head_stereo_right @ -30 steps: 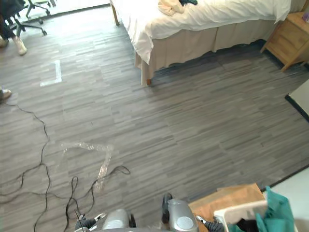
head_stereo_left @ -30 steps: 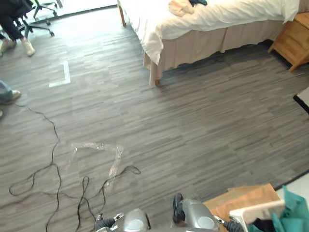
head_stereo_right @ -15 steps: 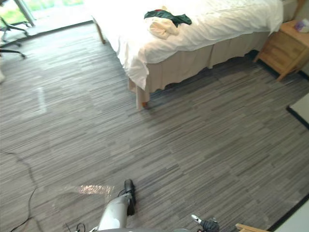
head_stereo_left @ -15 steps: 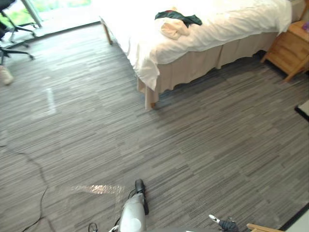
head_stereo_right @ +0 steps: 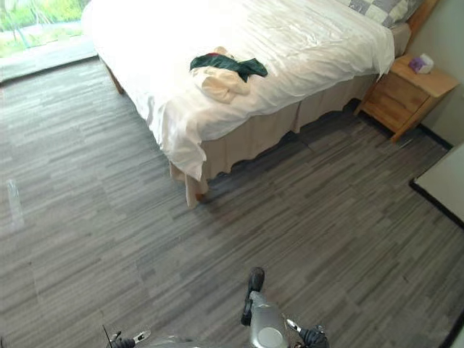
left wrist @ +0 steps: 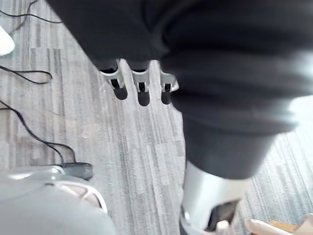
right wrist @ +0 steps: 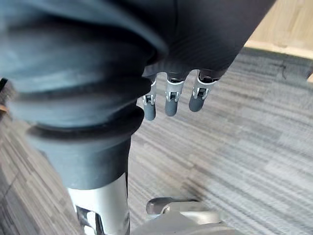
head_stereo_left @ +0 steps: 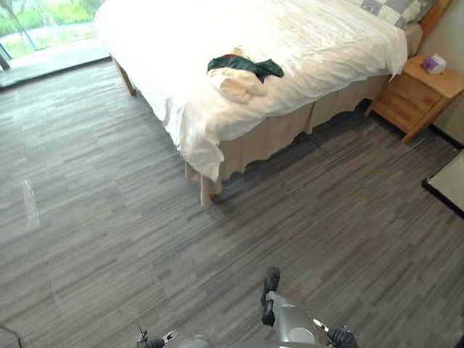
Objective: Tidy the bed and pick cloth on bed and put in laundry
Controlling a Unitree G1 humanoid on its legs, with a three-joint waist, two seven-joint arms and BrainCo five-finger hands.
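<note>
A bed [head_stereo_left: 304,51] under a white sheet stands across the far half of the room. Near its front edge lies a small heap of clothes: a cream cloth [head_stereo_left: 238,83] with a dark green cloth [head_stereo_left: 245,66] draped over its far side and a bit of red behind. My left hand [left wrist: 142,88] hangs over the grey plank floor with its fingers relaxed and nothing in them. My right hand [right wrist: 168,100] hangs the same way over the floor, empty. Both hands are well short of the bed.
A wooden nightstand [head_stereo_left: 417,90] with a small purple box [head_stereo_left: 433,64] stands right of the bed. A checked pillow [head_stereo_left: 395,9] lies at the bed's head. A white-topped surface [head_stereo_left: 451,181] juts in at the right edge. Open plank floor lies between me and the bed.
The camera has swung and moved toward the bed, which now shows nearer and fuller. The basket with teal cloth, the floor cables and the chairs have left the view.
</note>
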